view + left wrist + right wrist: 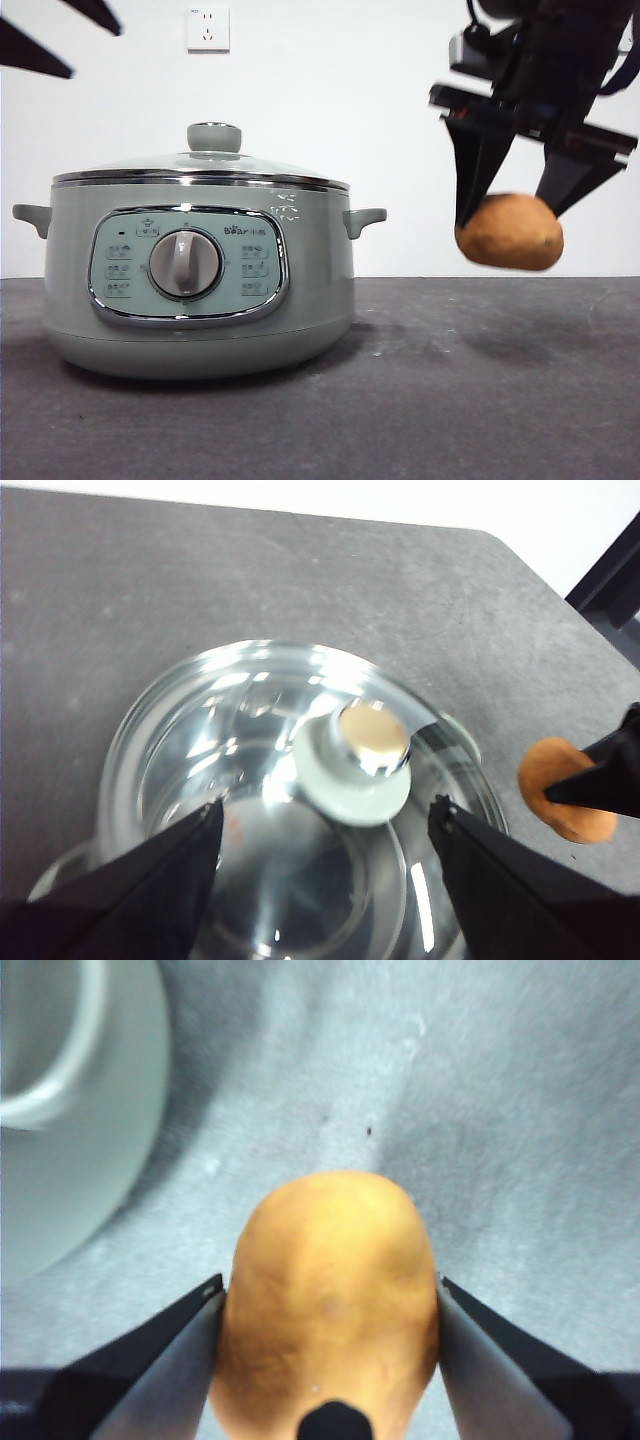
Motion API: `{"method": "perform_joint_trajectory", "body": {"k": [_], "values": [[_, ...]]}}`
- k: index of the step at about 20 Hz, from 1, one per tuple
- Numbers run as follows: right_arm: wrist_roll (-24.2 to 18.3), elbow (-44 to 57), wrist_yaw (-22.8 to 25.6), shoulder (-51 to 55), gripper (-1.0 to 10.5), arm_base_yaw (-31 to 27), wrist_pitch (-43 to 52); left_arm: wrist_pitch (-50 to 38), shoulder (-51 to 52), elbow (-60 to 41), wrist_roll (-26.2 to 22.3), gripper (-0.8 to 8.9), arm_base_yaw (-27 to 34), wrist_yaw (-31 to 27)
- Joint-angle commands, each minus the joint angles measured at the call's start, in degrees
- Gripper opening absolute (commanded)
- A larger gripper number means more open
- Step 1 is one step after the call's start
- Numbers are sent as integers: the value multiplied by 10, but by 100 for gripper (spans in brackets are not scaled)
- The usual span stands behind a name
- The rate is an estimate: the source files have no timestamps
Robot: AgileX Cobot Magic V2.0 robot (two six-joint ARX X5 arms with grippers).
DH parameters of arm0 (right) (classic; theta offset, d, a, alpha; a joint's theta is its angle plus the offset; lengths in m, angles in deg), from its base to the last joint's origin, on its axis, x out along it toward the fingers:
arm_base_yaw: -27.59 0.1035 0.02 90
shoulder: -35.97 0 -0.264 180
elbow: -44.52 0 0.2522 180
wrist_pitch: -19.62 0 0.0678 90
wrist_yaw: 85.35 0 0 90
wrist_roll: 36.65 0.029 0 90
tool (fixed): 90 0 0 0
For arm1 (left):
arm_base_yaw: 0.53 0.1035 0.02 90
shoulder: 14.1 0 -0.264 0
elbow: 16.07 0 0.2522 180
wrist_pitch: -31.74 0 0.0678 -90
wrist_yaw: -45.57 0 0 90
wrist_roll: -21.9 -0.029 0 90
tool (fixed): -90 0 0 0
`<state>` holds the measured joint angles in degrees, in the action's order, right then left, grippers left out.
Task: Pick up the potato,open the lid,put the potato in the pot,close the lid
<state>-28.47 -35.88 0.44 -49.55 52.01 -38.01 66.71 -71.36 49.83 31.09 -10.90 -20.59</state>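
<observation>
Potato (509, 232) lifted clear of table, clamped in right gripper (328, 1305), beside pot (200, 285).
Left gripper (325, 825), jaws spread, hangs above lid (300, 810); lid-opening step next: descend, pinch knob (353, 763).

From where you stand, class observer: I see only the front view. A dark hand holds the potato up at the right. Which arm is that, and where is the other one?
Observer: It is the right hand; its wrist view shows both jaws pressed against the potato.
Operator: And the left arm? I only see black tips at the top left corner.
Observer: The left hand hangs above the lid, jaws spread wide, both still short of the knob, not touching it.
Operator: Is the lid on the pot?
Observer: Yes, from above the glass covers the pot fully.
</observation>
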Motion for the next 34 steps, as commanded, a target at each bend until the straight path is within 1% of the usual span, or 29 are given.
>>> {"method": "perform_joint_trajectory", "body": {"k": [1, 3, 4, 7, 9, 11, 15, 17, 18, 20, 27, 31, 34], "values": [[3, -1, 3, 16, 3, 0, -2, -7, -46, 42, -21, 351, -41, -47], [3, -1, 8, 26, 3, 0, -3, -9, -90, 76, -33, 351, -75, -67], [3, -1, 18, 29, 3, 0, -3, -13, -108, 88, -33, 350, -88, -82], [3, -1, 31, 31, 3, -2, -12, -48, -160, 98, -35, 350, -121, -115], [3, -1, 31, 31, 3, -2, -16, -54, -187, 98, -35, 350, -132, -135], [3, -1, 31, 31, 3, -3, -16, -58, -213, 98, -49, 350, -137, -138], [3, -1, 31, 31, 3, -4, -16, -60, -242, 98, -50, 346, -138, -144], [3, -1, 31, 31, 3, -4, -16, -61, -243, 98, -50, 333, -138, -149], [3, -1, 31, 31, 3, -4, -16, -61, -243, 98, -50, 243, -139, -148], [3, -1, 31, 31, 3, -4, -16, -57, -243, 98, -67, -7, -139, -148], [3, -1, 31, 35, 3, -4, -14, -79, -229, 98, -69, -8, -141, -148], [3, -2, 31, 43, 3, -3, 12, -92, -175, 99, -75, -8, -141, -150], [3, -3, 26, 51, 3, -2, 49, -83, -104, 99, -84, -8, -140, -194]]}}
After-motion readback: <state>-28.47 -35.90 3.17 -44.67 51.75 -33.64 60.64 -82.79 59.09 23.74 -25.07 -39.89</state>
